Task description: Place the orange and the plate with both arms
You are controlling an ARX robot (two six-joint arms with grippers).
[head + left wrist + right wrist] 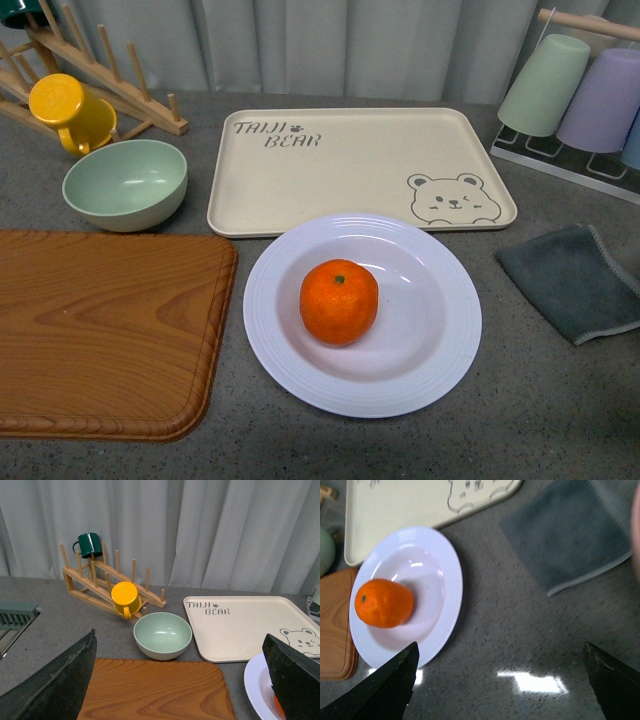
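The orange (339, 301) rests in the well of the pale lavender-white plate (440, 350), which sits on the grey counter in front of the beige bear tray (360, 165). Neither arm shows in the front view. My left gripper (182, 680) is open above the wooden board (155, 690), with the plate's rim (255, 682) and a sliver of the orange (279, 707) beside its one finger. My right gripper (502, 680) is open over bare counter, and the plate (447, 580) with the orange (384, 603) lies off to one side of it.
A green bowl (125, 184) and a yellow mug (70, 112) on a wooden rack (110, 75) stand at the back left. The wooden board (100, 335) lies left of the plate. A grey cloth (575, 280) lies right, and upturned cups (580, 90) stand behind it.
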